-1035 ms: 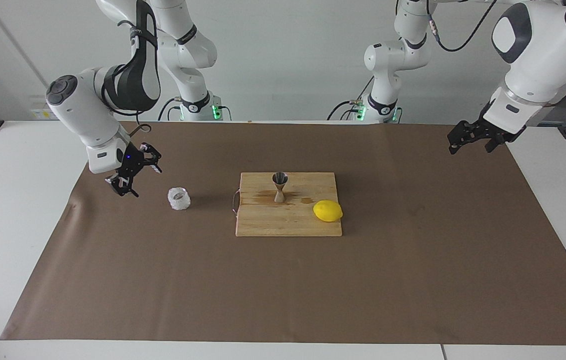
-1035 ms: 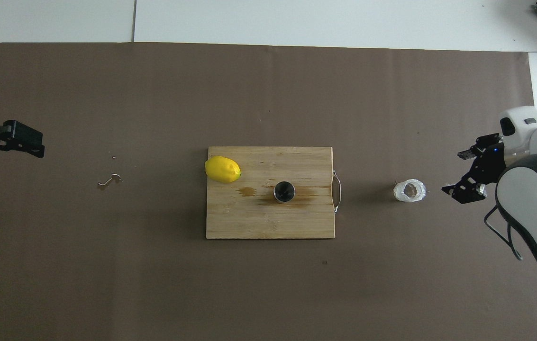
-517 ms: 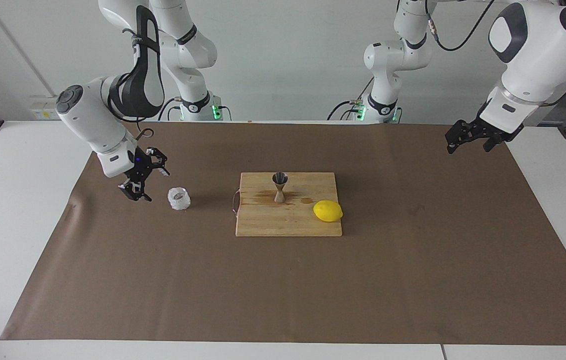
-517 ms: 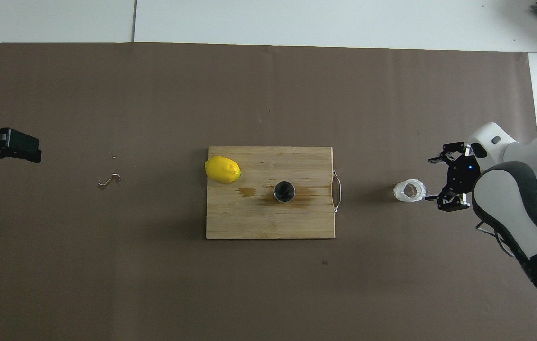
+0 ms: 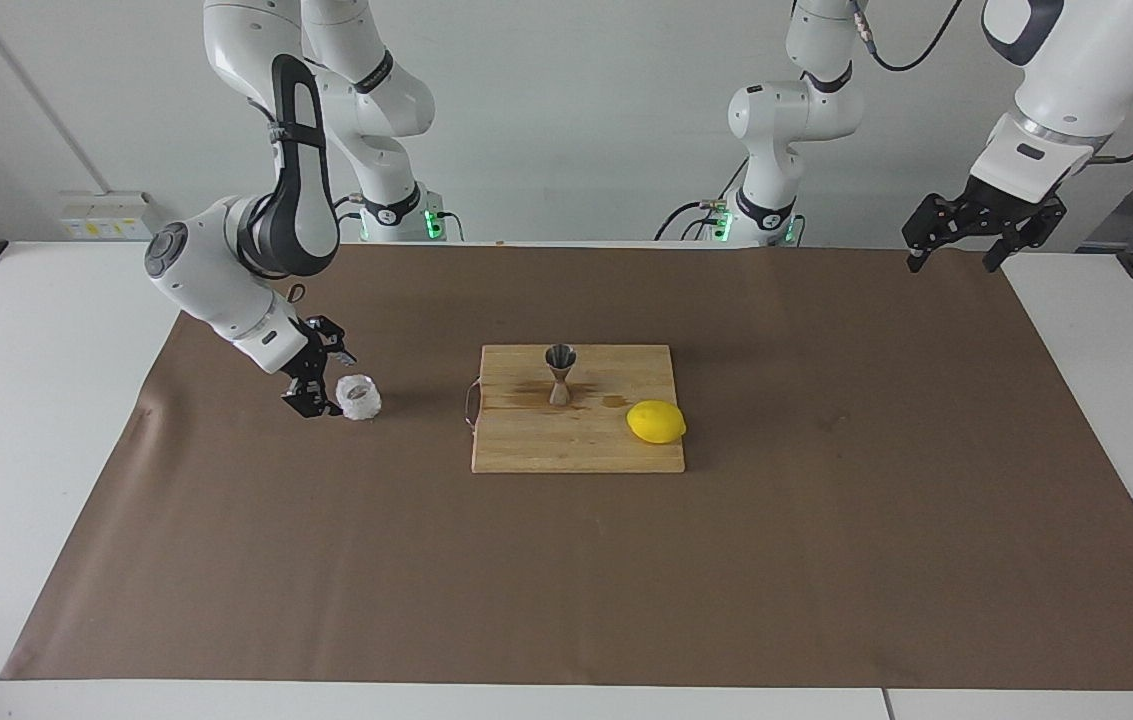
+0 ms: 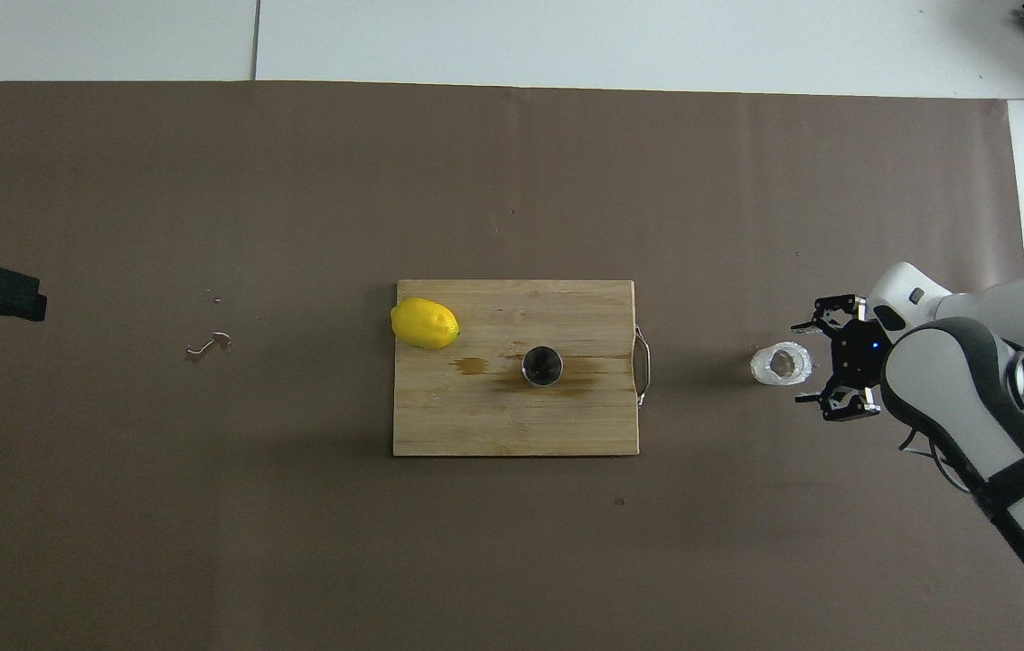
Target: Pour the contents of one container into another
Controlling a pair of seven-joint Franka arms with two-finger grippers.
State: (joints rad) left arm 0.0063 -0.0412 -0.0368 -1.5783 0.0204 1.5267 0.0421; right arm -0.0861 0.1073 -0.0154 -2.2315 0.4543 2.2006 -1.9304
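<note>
Since a second ago the right tool (image 5: 318, 383) has swung in toward the glass cup (image 5: 358, 397) and now sits low just beside it, on the side toward the right arm's end of the surface (image 5: 826, 560). Its fingers are spread wide, one tip nearer the robots and one farther, with the cup just off their tips and not yet between them; no contact shows. The cup stands upright on the brown paper, well apart from the wooden cutting board (image 5: 576, 440) at the middle of the surface. On that board the metal jigger (image 5: 560, 373) stands upright, on the part of the board nearer the robots, with a wet stain around its foot. A lemon (image 5: 656, 421) lies at the board's edge toward the left arm's end. Meanwhile the left tool (image 5: 968, 232) has lifted higher; it hangs with fingers spread over the corner of the paper at the left arm's end, holding nothing
</note>
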